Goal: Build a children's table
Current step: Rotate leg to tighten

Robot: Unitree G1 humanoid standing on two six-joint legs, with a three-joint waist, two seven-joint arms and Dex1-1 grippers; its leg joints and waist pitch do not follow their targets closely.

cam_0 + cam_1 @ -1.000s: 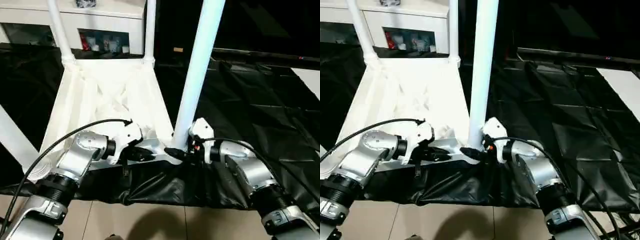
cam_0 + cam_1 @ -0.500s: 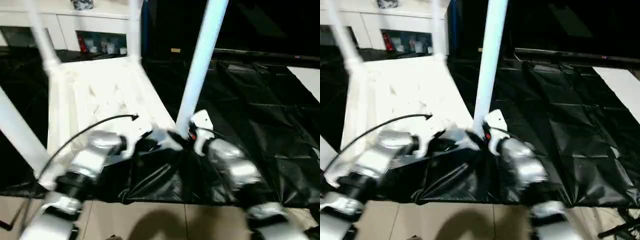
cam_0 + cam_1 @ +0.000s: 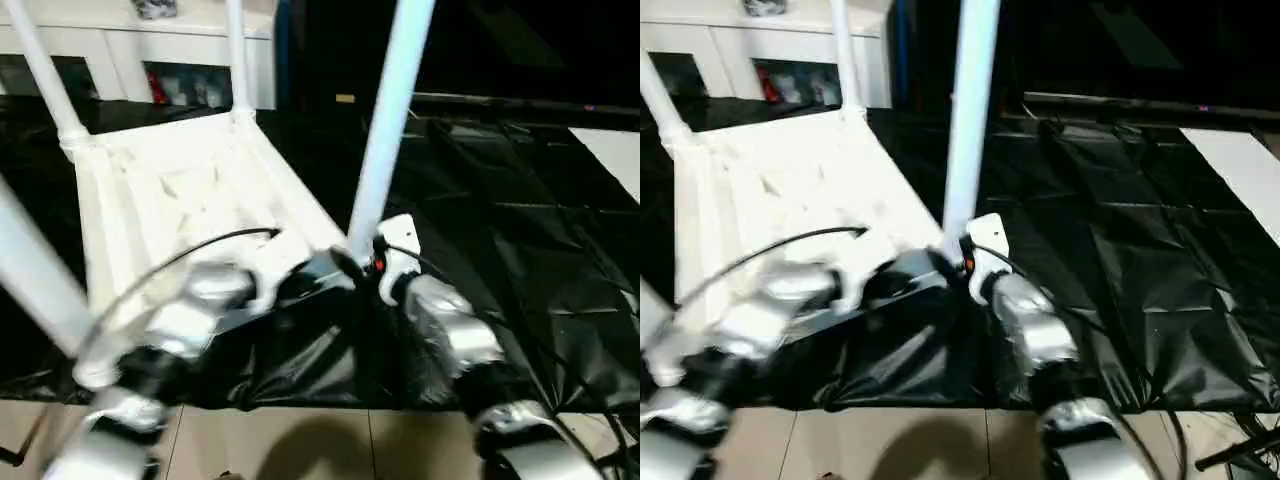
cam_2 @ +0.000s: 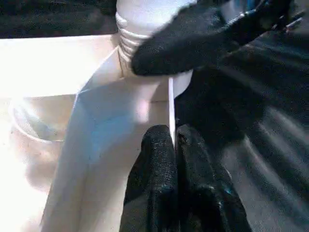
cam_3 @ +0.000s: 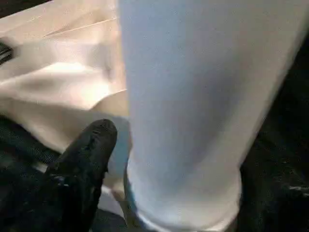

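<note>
Children's table (image 3: 190, 190) lies upside down on black-covered work table (image 3: 520, 210), legs up. Left gripper (image 4: 175, 140) clamped on thin rim. Right gripper (image 3: 352, 270) at near leg (image 3: 385, 130) base; its jaws are partly open. We judge plastic light, stiff, slippery: hold low, near socket.

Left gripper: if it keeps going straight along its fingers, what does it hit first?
Likely the base of the near-right leg. The left gripper, shut on the tabletop's thin rim, points along that rim at the leg's ribbed foot, where a right gripper finger already lies. Depth is uncertain.
</note>
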